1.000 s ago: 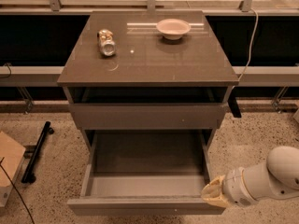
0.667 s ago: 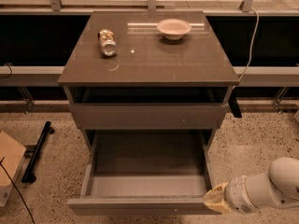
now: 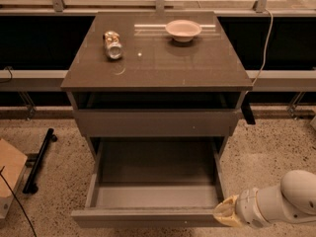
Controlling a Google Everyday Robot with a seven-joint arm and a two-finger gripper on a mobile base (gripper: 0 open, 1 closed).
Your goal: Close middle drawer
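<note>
The middle drawer [image 3: 153, 181] is pulled far out of the grey-brown cabinet, showing its empty lighter grey inside. Its flat front panel [image 3: 143, 217] lies near the bottom edge of the view. My gripper [image 3: 225, 215], with a yellowish tip on a white arm [image 3: 286, 201], sits at the drawer's front right corner, against the end of the front panel. It comes in from the lower right.
Above the open drawer is another drawer front [image 3: 155, 122] with a dark gap over it. On the cabinet top [image 3: 197, 63] lie a tipped can [image 3: 113, 45] and a white bowl [image 3: 183, 30]. A black bar [image 3: 38, 159] and cardboard [image 3: 10, 169] lie on the floor at left.
My gripper and arm have sunk slightly lower at the drawer's front right corner. The drawer has not visibly moved.
</note>
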